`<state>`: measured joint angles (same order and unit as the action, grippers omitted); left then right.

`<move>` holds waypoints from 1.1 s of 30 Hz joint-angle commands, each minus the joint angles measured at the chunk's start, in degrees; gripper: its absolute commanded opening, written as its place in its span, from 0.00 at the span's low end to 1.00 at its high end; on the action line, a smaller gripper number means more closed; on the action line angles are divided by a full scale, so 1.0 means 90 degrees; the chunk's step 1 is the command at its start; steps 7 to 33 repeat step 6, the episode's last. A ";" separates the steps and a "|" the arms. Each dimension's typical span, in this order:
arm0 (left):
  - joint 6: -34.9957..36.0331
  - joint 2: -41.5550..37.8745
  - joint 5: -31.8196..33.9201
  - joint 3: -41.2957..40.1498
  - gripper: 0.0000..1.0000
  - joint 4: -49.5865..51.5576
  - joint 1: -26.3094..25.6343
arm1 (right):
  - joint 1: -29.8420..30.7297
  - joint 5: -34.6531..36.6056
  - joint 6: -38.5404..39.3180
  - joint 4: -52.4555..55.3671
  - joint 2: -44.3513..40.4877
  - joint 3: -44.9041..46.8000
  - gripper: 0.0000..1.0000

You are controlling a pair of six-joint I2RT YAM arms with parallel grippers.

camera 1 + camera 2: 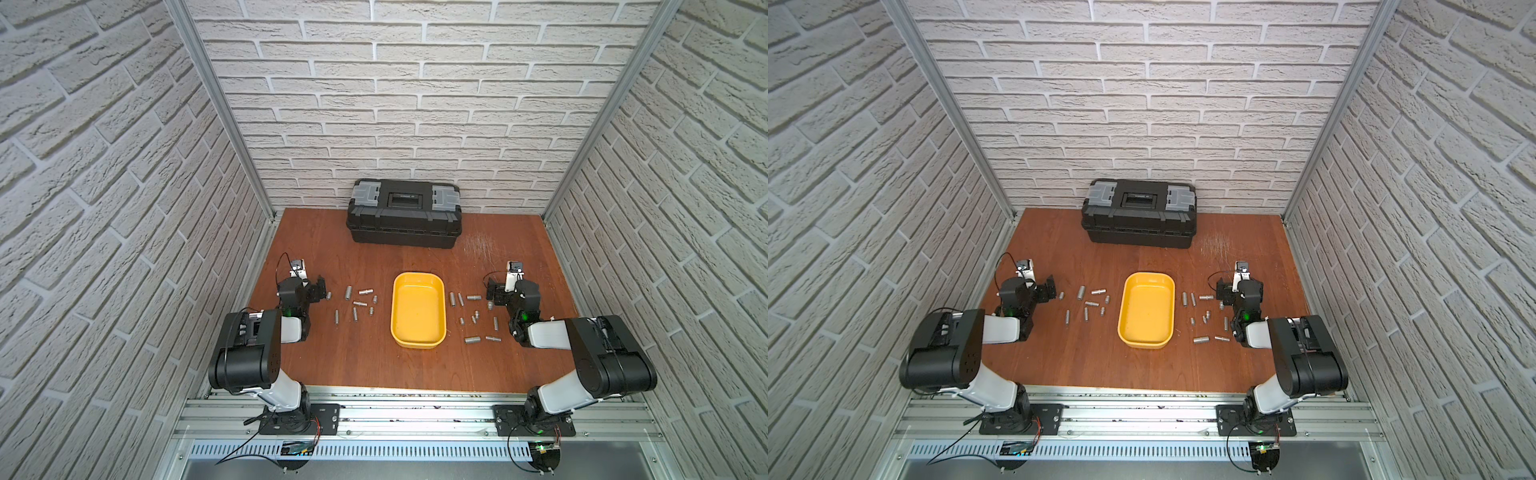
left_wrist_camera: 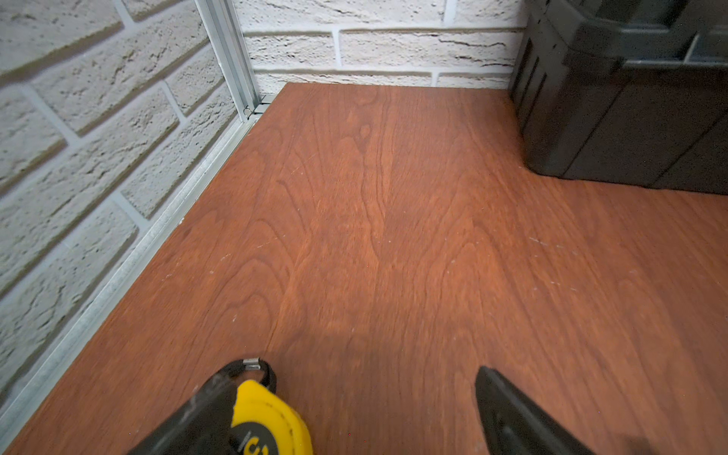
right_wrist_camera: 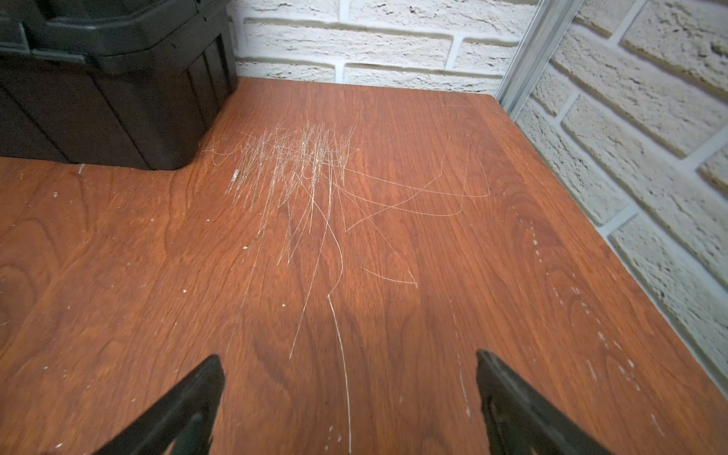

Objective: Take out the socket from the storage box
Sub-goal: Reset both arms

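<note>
The storage box (image 1: 419, 343) (image 1: 1145, 341) is a shallow yellow tray in the middle of the wooden table; its floor looks bare, with no socket inside. Several small grey metal sockets lie on the table to its left (image 1: 348, 292) (image 1: 1081, 292) and right (image 1: 452, 299) (image 1: 1184, 299). My left gripper (image 1: 323, 289) (image 1: 1052, 287) (image 2: 350, 374) hangs open beside the left group, one socket (image 1: 329, 295) just to the right of it. My right gripper (image 1: 489, 290) (image 1: 1219, 289) (image 3: 350, 355) is open next to the right group. Only bare wood shows between the right fingers; a yellow and black object shows partly between the left ones.
A closed black toolbox (image 1: 405, 216) (image 1: 1139, 214) (image 2: 630, 98) (image 3: 110, 78) with grey latches stands against the back wall. Brick-pattern walls close in three sides. In the left wrist view a yellow and black object (image 2: 272, 417) with a black loop sits against one finger.
</note>
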<state>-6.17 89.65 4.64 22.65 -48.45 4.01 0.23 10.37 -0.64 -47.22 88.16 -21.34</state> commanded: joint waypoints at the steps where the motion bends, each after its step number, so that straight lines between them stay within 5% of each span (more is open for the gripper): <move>1: 0.0031 0.0011 -0.0076 -0.0027 0.98 -0.0331 0.0009 | 0.0014 -0.0014 -0.0016 -0.0128 -0.0158 -0.0109 0.99; 33: 0.0030 0.0001 -0.0072 -0.0037 0.98 -0.0340 0.0004 | 0.0009 -0.0029 -0.0016 -0.0133 -0.0160 -0.0109 0.99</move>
